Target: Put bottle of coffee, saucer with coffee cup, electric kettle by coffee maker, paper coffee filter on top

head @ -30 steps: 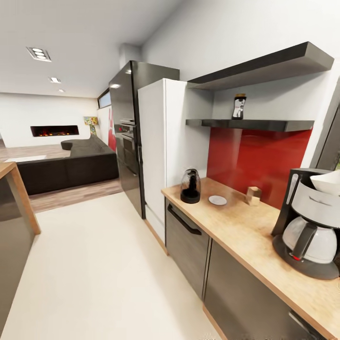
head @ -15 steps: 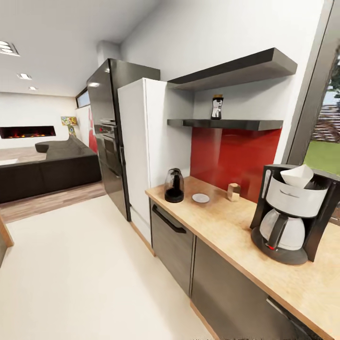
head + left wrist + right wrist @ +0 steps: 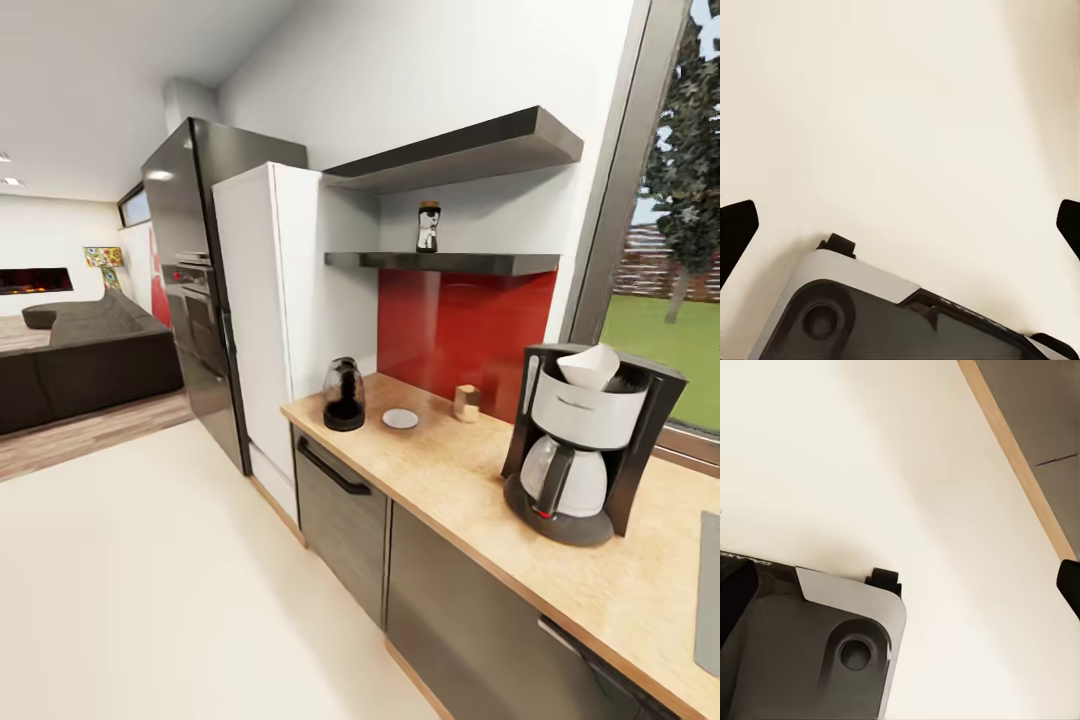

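Countertop (image 3: 470,480) runs from 9 to 5 o'clock in head view. Coffee maker (image 3: 585,440) stands at 4 o'clock with paper filter (image 3: 590,365) on top. Electric kettle (image 3: 343,394) sits near centre, saucer (image 3: 400,418) just beside it, small tan box (image 3: 466,402) near the red panel. Coffee jar (image 3: 428,227) stands on lower black shelf (image 3: 450,263) at 1 o'clock. Left gripper (image 3: 900,229) and right gripper (image 3: 900,589) both spread wide, holding nothing, over cream floor (image 3: 900,112) and robot base (image 3: 810,645).
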Robot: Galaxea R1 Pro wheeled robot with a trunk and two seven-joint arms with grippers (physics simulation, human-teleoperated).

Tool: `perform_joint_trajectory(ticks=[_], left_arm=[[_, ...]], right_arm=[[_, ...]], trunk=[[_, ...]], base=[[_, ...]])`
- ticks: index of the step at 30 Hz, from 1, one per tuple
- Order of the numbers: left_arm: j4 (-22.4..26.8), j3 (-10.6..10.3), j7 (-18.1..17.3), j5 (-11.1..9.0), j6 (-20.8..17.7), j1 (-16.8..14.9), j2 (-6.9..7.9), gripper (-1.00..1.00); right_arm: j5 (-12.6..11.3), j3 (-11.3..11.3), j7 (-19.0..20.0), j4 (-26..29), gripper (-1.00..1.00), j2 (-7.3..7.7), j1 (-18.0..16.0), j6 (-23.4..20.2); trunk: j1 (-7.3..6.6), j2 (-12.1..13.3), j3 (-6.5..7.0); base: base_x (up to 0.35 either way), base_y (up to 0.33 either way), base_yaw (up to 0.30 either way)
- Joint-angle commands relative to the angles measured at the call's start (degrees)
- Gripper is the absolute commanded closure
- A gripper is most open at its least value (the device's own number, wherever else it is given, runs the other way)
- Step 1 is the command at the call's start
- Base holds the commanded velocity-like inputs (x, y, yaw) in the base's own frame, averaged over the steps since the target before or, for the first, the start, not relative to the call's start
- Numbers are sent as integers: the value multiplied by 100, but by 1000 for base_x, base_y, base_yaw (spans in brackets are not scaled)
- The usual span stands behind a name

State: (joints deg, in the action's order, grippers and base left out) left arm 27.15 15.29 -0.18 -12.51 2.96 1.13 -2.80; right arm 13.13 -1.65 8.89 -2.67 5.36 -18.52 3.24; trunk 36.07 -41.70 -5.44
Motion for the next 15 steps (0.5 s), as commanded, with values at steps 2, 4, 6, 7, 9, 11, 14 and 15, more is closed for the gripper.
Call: perform_joint_trajectory(ticks=[2,4,6,7,9,11,14,15], left_arm=[[10,4,-1,-58,3,3,-2,-100],[10,6,0,-58,3,3,-2,-100],[10,8,1,-58,3,2,-1,-100],[10,9,1,-58,3,2,-1,-100],[10,9,1,-58,3,3,-1,-100],[10,9,1,-58,3,4,-1,-100],[10,9,1,-58,3,4,-2,-100],[10,9,1,-58,3,3,-1,-100]], right_arm=[[41,-19,7,-23,-100,3,-13,35],[41,-19,7,-23,-100,2,-12,35],[41,-19,7,-23,-100,2,-14,36],[41,-19,7,-23,-100,4,-13,36],[41,-19,7,-23,-100,4,-12,36],[41,-19,7,-23,-100,4,-14,36],[41,-19,7,-23,-100,8,-14,36],[41,-19,7,-23,-100,8,-13,36]], trunk=[[4,-7,-8],[4,-7,-8],[4,-7,-8],[4,-7,-8],[4,-7,-8],[4,-7,-8],[4,-7,-5],[4,-7,-4]], base=[[214,193,-14],[229,206,-7],[237,213,-6],[205,192,-56],[156,146,-95],[91,85,-155],[13,13,-232],[5,5,-240]])
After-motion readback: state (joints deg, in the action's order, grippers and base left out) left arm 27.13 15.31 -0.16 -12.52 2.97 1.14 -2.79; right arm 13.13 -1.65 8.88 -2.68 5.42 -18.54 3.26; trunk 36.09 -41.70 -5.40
